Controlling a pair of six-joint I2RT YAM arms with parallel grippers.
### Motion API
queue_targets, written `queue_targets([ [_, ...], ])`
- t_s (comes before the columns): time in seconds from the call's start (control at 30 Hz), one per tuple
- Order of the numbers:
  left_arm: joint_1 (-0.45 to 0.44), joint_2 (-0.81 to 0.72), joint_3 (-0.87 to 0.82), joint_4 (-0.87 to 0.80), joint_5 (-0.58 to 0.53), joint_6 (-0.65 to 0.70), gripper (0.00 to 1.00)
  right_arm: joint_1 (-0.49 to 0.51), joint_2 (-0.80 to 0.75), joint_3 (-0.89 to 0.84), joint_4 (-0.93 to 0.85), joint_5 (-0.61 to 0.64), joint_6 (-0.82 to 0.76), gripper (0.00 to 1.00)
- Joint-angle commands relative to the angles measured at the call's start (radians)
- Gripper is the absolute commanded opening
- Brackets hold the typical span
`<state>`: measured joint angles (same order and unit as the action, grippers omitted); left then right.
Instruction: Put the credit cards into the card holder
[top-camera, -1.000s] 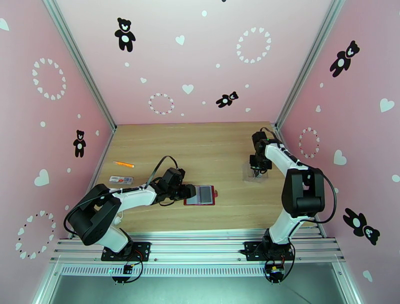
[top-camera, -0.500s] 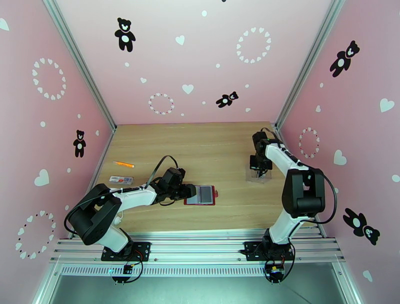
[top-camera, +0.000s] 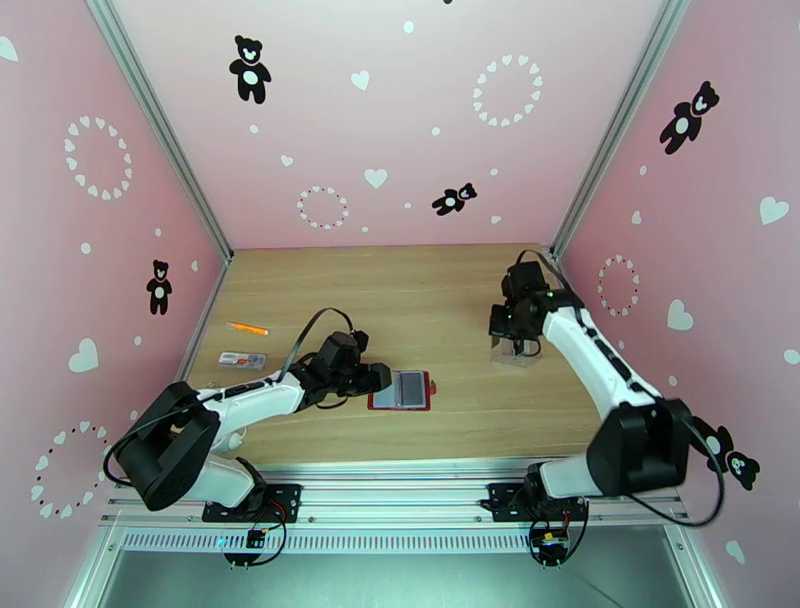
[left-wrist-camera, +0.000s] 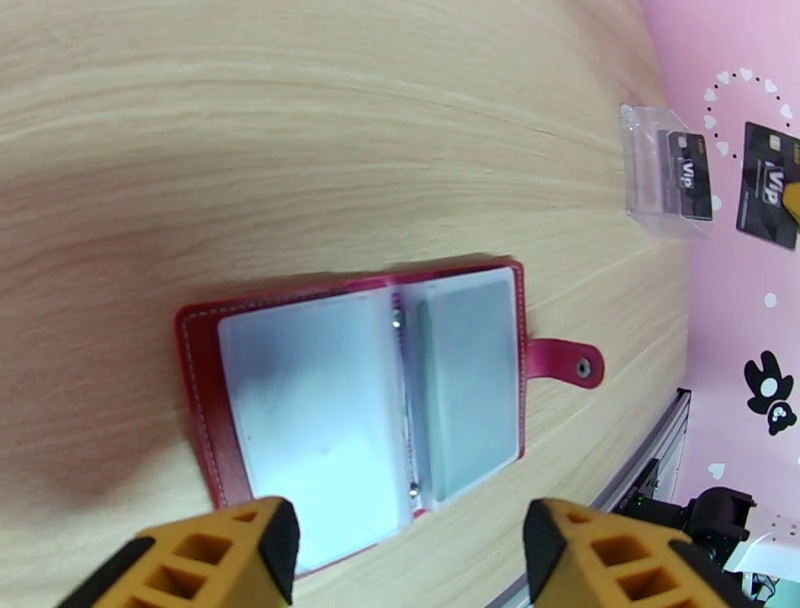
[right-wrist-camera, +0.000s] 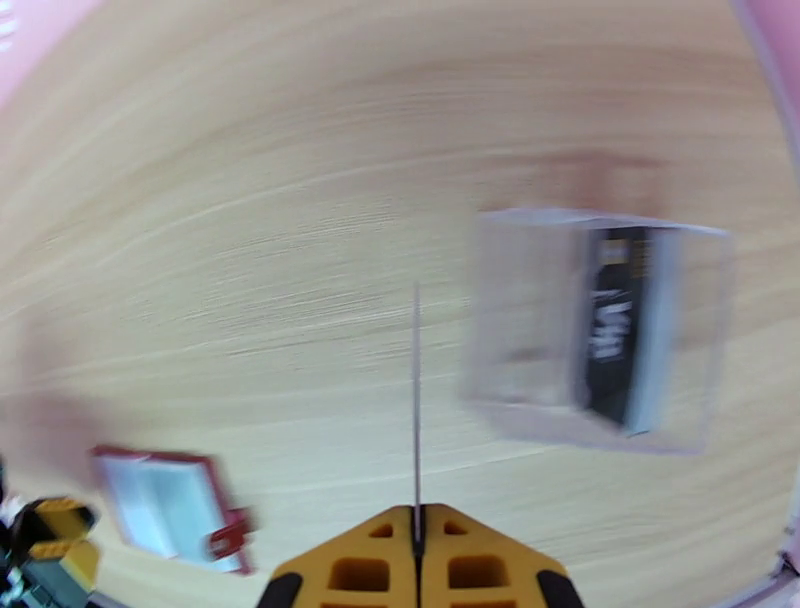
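Red card holder open on table, left fingers wide apart, empty, just beside it, clear case holding one dark card, right fingers pinching a credit card

A lab robot cell: a left arm and right arm bolted to an aluminium rail before a wooden desk, enclosed by pink walls printed with bears and hearts.
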<state>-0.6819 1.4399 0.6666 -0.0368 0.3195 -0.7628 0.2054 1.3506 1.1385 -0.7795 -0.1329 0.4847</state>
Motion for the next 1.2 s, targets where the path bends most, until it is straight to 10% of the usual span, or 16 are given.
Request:
queue_targets([
  [0.0,0.009,-0.039,-0.015,-0.024,-0.031,0.008,0.63,0.1,-0.059,-0.109,0.161,-0.193,0.134,0.0],
  [0.37,0.009,0.015,-0.068,0.065,0.003,-0.049,0.5,0.416,0.045,-0.29,0.511,-0.218,0.357,0.0],
  [1.17,0.007,0.117,-0.092,0.139,0.003,-0.064,0.46,0.49,0.147,-0.368,0.638,-0.148,0.427,0.0],
])
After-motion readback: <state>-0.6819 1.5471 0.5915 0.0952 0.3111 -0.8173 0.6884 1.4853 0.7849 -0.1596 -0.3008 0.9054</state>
